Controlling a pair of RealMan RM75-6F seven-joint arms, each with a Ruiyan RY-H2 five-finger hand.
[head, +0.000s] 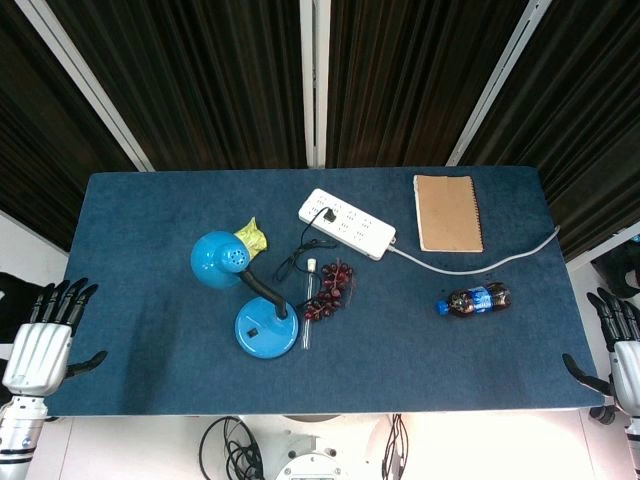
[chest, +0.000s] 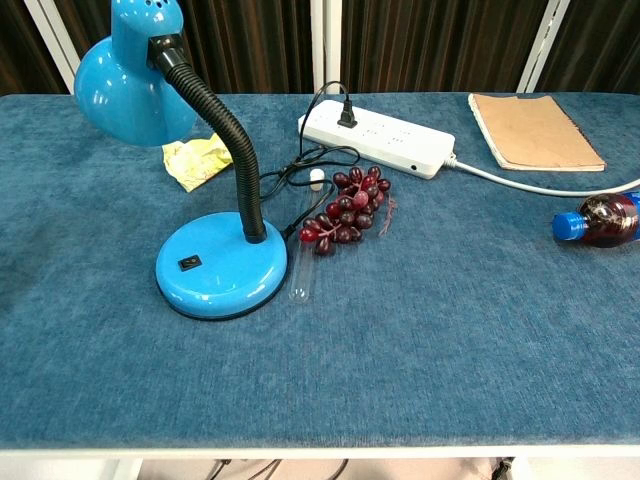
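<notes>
My left hand (head: 45, 335) hangs off the table's left front corner, fingers spread, holding nothing. My right hand (head: 615, 350) sits off the right front corner, fingers apart and empty. Neither hand shows in the chest view. A blue desk lamp (head: 245, 290) (chest: 215, 260) stands left of centre, its cord plugged into a white power strip (head: 347, 223) (chest: 380, 138). A bunch of dark red grapes (head: 332, 288) (chest: 348, 208) lies beside the lamp base, with a clear test tube (head: 308, 312) (chest: 303, 255) between them.
A brown notebook (head: 447, 212) (chest: 535, 132) lies at the back right. A small cola bottle (head: 474, 299) (chest: 600, 220) lies on its side to the right. A crumpled yellow wrapper (head: 252, 235) (chest: 197, 160) sits behind the lamp. The blue table (head: 140, 230) carries all of it.
</notes>
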